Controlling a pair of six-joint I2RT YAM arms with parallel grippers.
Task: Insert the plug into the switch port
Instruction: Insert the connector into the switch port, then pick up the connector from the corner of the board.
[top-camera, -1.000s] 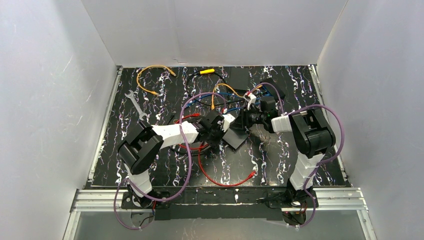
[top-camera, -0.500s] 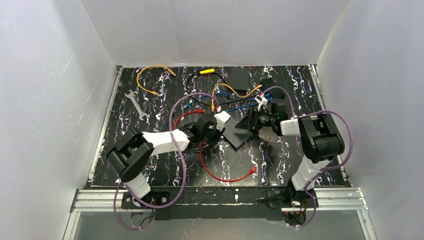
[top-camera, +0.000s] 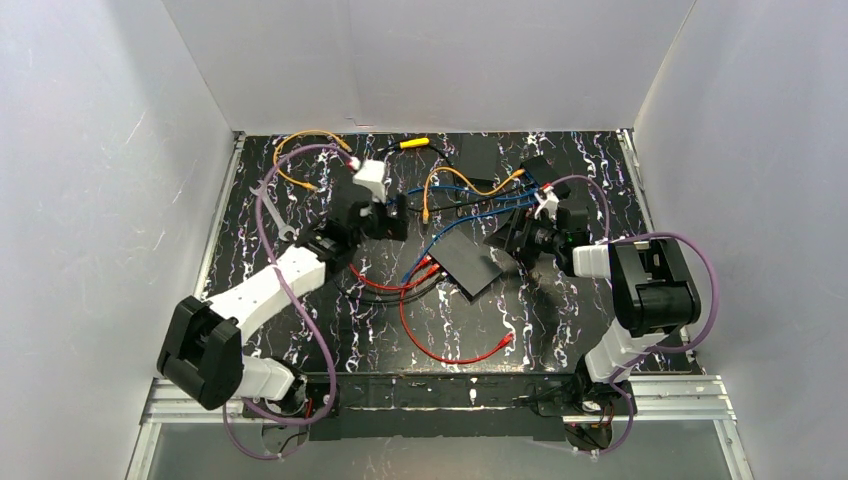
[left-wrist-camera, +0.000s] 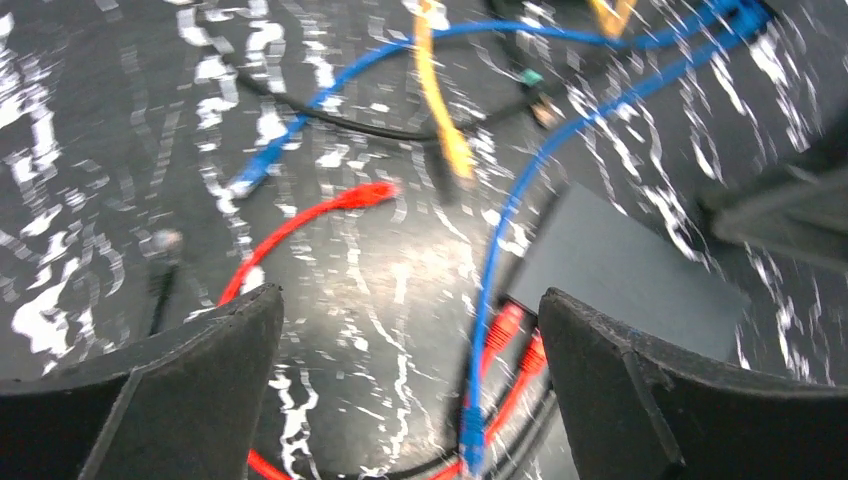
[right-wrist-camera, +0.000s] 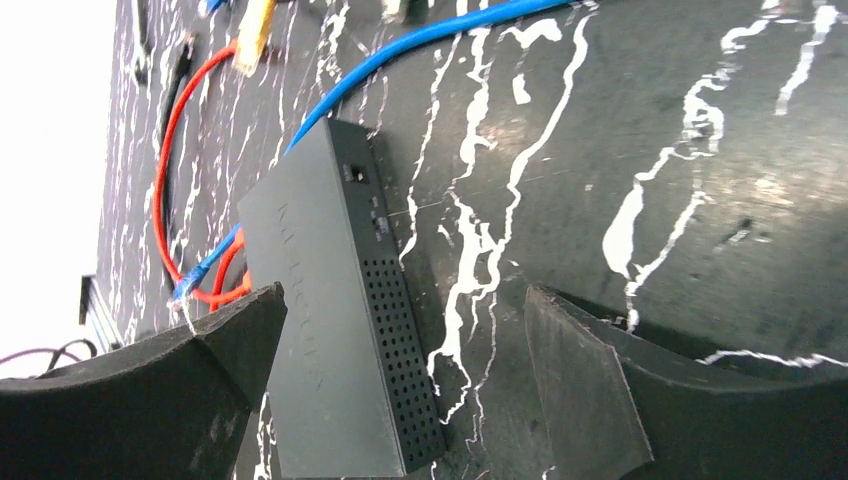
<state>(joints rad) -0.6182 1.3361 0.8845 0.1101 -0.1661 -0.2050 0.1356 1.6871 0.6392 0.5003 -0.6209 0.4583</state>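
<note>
Red plug (left-wrist-camera: 505, 325) looks seated at the switch (top-camera: 470, 265) port end, left gripper (left-wrist-camera: 410, 380) and right gripper (right-wrist-camera: 400, 370) both wide, empty, so insertion reads done; next needs a seating check.

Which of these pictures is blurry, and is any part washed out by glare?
Left wrist view: smeared throughout, the blue cable and switch soft-edged. Right wrist view: crisp on the switch, but the picture's left edge is blown out white. Top view: sharp, evenly lit, no harsh glare.
</note>
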